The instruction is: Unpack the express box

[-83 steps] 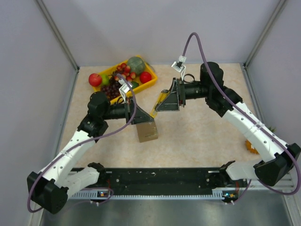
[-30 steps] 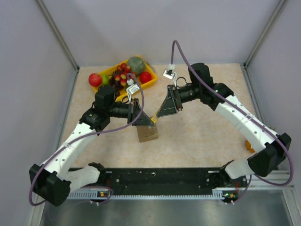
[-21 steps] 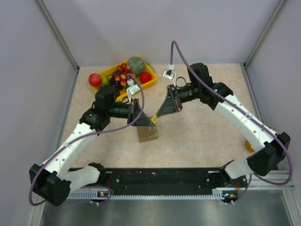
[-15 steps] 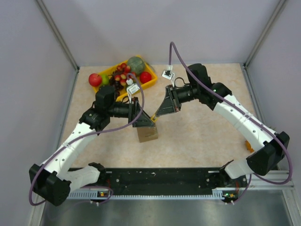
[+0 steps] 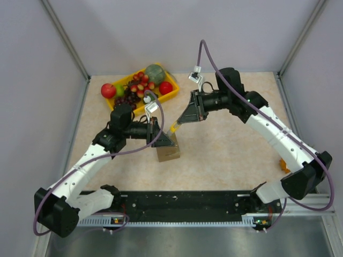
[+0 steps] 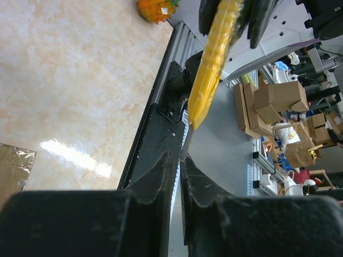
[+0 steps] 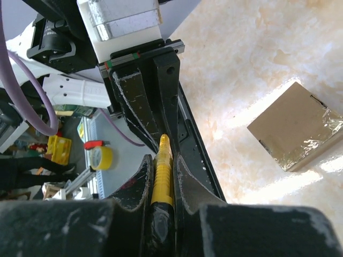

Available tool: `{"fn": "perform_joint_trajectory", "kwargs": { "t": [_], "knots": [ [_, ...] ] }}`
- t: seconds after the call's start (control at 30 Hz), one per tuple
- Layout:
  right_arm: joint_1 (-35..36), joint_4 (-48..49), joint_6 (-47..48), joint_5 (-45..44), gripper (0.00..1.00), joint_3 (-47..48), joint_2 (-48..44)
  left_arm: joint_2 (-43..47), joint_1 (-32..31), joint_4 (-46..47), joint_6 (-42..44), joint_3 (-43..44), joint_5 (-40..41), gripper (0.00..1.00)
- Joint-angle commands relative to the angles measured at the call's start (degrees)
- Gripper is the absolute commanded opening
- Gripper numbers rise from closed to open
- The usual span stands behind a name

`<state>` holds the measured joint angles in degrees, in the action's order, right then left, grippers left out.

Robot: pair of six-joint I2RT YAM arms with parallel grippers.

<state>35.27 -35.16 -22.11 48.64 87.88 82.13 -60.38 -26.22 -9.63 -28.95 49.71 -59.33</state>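
Brown cardboard forms the express box (image 5: 168,153), which is set flat on the pale marbled tabletop (image 5: 230,150), with its top face level and shiny tape seen along one edge in the right wrist view. Just beyond the box's far edge, a yellow tool (image 5: 173,129) is held slanting, its lower tip pointed down toward that edge. The tool is clamped between the fingers of the right pincer (image 5: 181,121), which is placed above and to the right of the box. The left pincer (image 5: 172,143) is positioned over the box's far edge, close to the tool's tip. Its fingers (image 6: 155,176) are drawn close, with only a thin slit between them, and whether the tip is gripped cannot be told. Well beyond the box, to its far left, a yellow tray (image 5: 167,97) of fruit is set.
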Motion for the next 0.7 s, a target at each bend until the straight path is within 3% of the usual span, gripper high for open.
{"fn": "perform_joint_trajectory", "kwargs": {
  "t": [0.0,0.07,0.33,0.43,0.47,0.53,0.57,0.67],
  "knots": [
    [-0.9,3.0,-2.0,-0.5,0.0,3.4,-2.4,0.9,0.1,0.8,1.8,-0.1,0.8,0.08],
    [-1.3,3.0,-1.9,-0.5,0.0,3.3,-2.7,1.1,0.1,-0.1,2.8,0.1,2.3,0.0],
    [-2.7,2.8,-2.2,-5.4,0.0,1.6,-4.6,2.8,0.2,-5.8,5.1,0.4,13.7,0.0],
    [-2.7,2.8,-1.4,-11.0,0.0,0.2,-6.1,3.2,0.2,-7.9,4.7,0.5,23.1,0.14],
    [-2.4,2.8,-1.2,-15.0,0.0,-0.9,-6.4,3.1,0.2,-10.1,4.2,0.6,26.3,0.38],
    [-0.9,2.8,0.5,-20.9,0.0,-2.6,-7.7,2.6,0.2,-12.2,1.8,0.6,33.9,0.61],
    [0.2,2.9,1.1,-29.2,0.0,-4.3,-8.0,2.4,0.2,-14.3,0.6,0.3,40.5,0.71],
    [7.9,4.3,3.3,-46.5,0.0,-8.7,-8.7,0.5,0.2,-14.5,-4.7,-2.3,45.0,0.79]
  ]
}}
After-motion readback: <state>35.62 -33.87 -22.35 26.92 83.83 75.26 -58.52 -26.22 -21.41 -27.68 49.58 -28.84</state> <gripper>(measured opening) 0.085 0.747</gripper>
